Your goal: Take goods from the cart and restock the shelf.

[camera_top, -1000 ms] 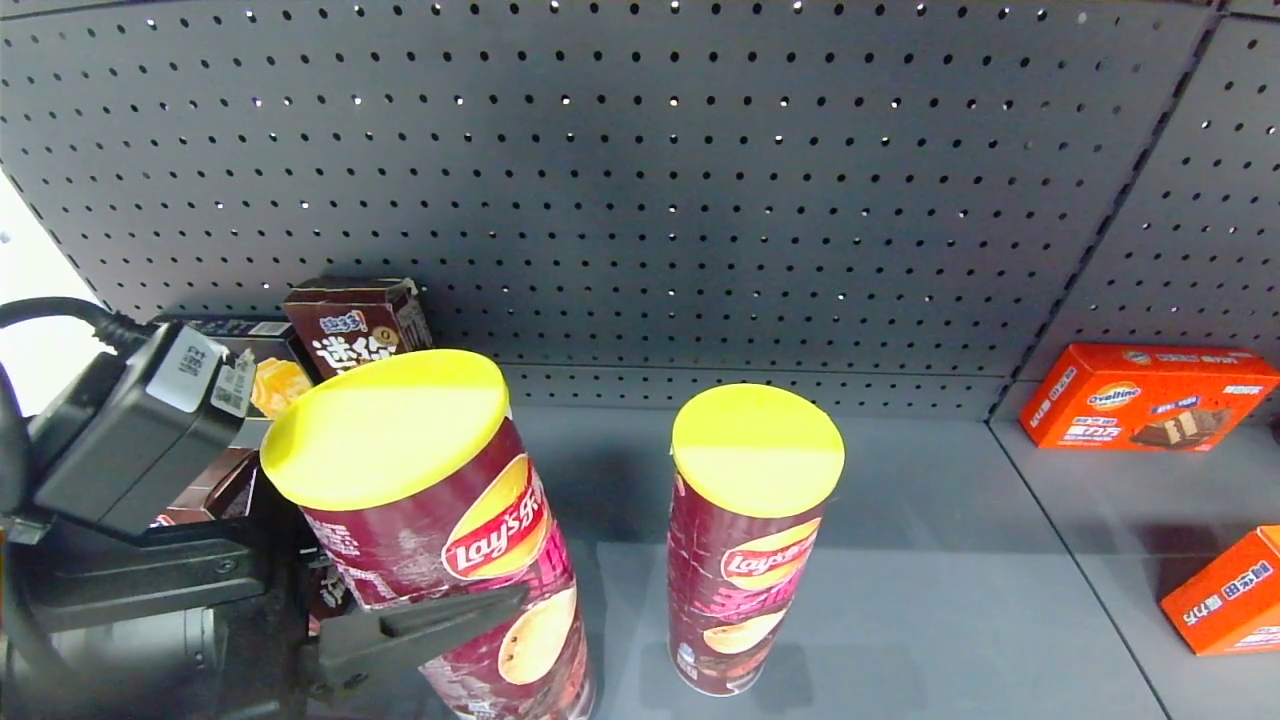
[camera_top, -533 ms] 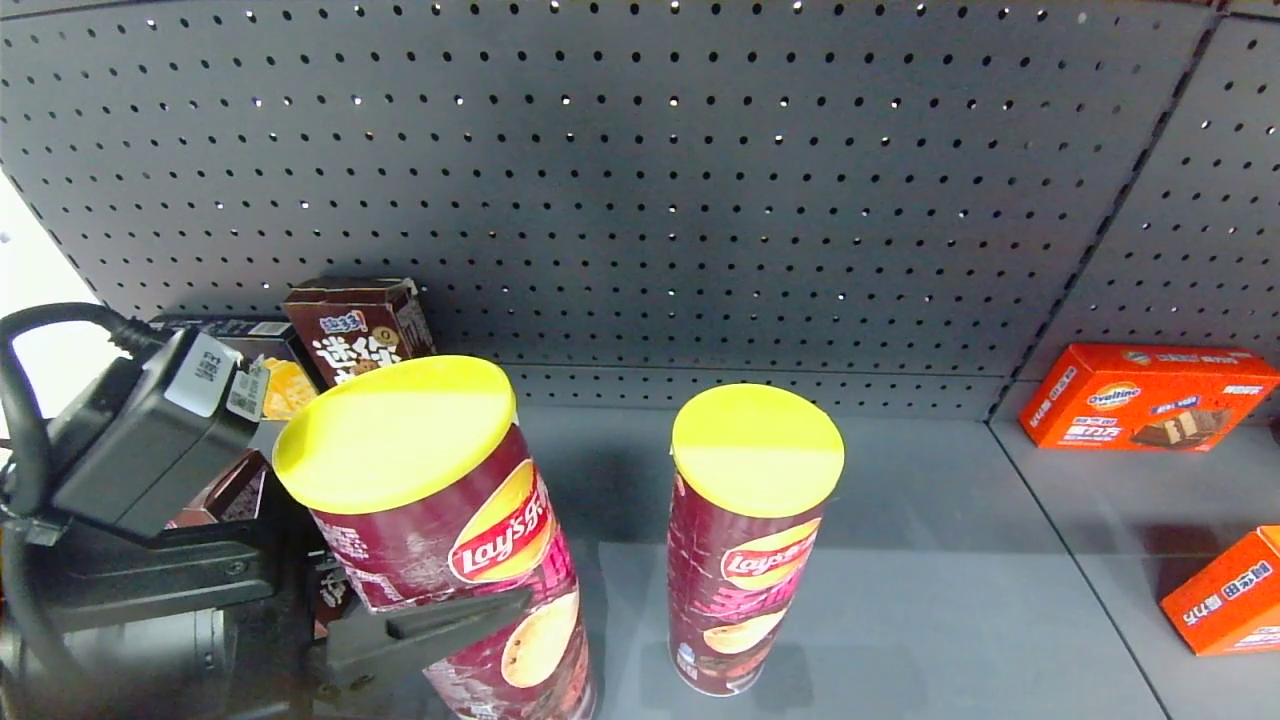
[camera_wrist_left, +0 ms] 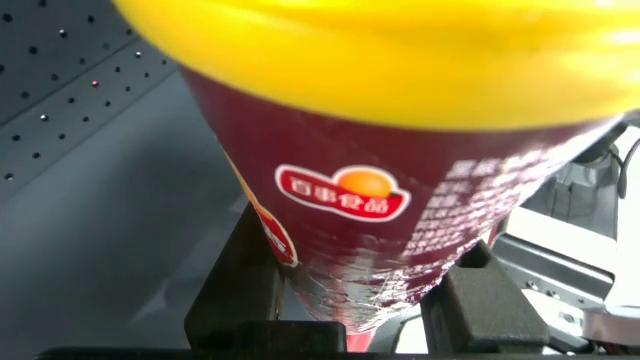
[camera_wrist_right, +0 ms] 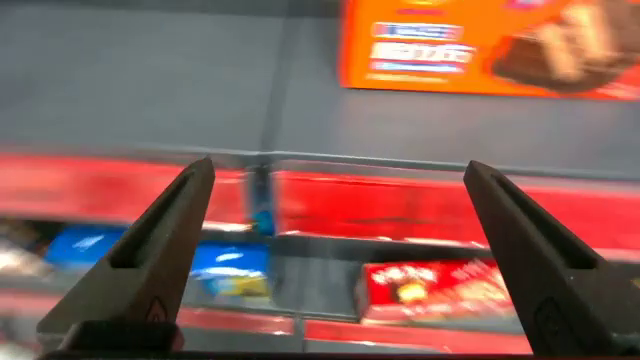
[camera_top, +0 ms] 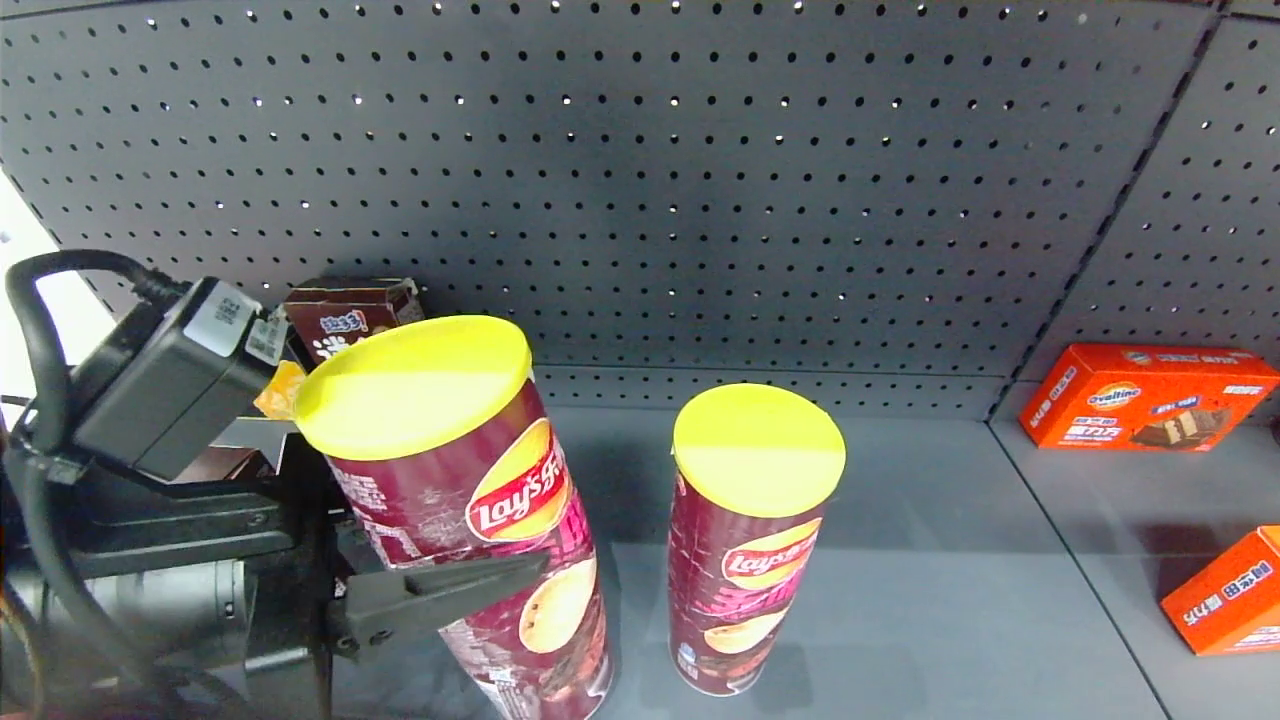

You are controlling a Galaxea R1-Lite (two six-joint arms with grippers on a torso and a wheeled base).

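Observation:
My left gripper (camera_top: pixel 440 590) is shut on a maroon chips can with a yellow lid (camera_top: pixel 470 510), holding it tilted over the left part of the grey shelf (camera_top: pixel 900 600). The same held can (camera_wrist_left: pixel 400 190) fills the left wrist view between the dark fingers (camera_wrist_left: pixel 235 300). A second, matching chips can (camera_top: pixel 750 540) stands upright on the shelf just to the right of the held one. My right gripper (camera_wrist_right: pixel 350 240) is open with nothing between its fingers, in front of a shelf edge with an orange box (camera_wrist_right: pixel 490 45) above it.
Brown snack boxes (camera_top: pixel 350 305) stand at the back left behind the held can. Orange boxes lie at the right, one at the back (camera_top: pixel 1145 395) and one near the front edge (camera_top: pixel 1225 590). A pegboard wall (camera_top: pixel 640 180) backs the shelf. Lower shelves hold red and blue packs (camera_wrist_right: pixel 430 285).
My left gripper has kept the held can in nearly the same place. The standing can has not moved.

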